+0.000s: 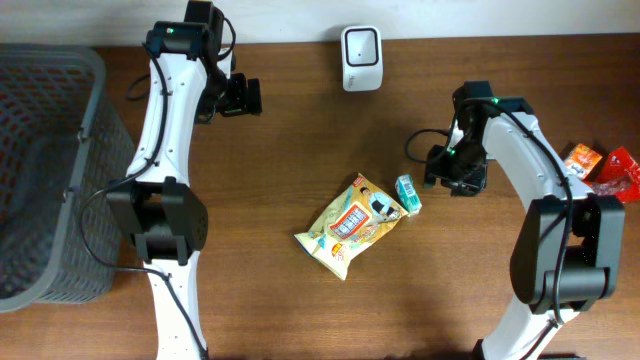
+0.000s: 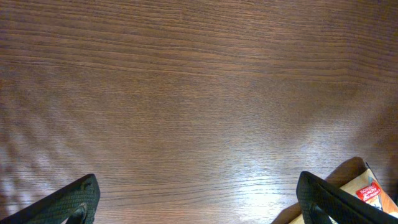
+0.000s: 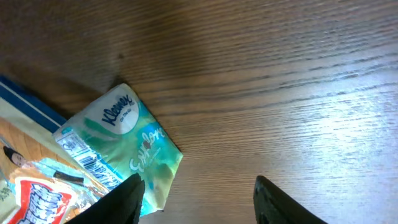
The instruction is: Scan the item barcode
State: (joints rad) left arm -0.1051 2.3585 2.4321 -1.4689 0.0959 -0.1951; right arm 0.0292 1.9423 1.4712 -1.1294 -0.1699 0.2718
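- Both arms rise from bases at the near edge of the table (image 1: 300, 130). The left one stretches straight away along the left side, and the right one arches inward at the right.
- A snack bag (image 1: 350, 226) lies flat and slanted near the middle of the table.
- The tissue pack (image 1: 407, 195) lies on the wood against the bag's far right corner, and a barcode (image 3: 93, 165) shows on its side.
- The right gripper (image 1: 455, 178) points down just to the right of the pack. Its fingers stand partly apart with bare wood between them and grip nothing. One finger (image 3: 127, 199) is just beside the pack's corner, but I cannot tell whether they touch.
- Red packets (image 1: 605, 168) at the right edge are partly hidden by the right arm and cut off by the frame.
- A grey basket (image 1: 50, 170) on the left is also cut off.
- The left gripper (image 1: 243, 97) hovers over bare wood at the far left, fingers spread wide and holding nothing.
- A packet corner (image 2: 367, 193) pokes into the left wrist view; too little of it shows to say which packet it is.
- The scanner (image 1: 360, 58) stands at the far edge, well apart from both grippers.
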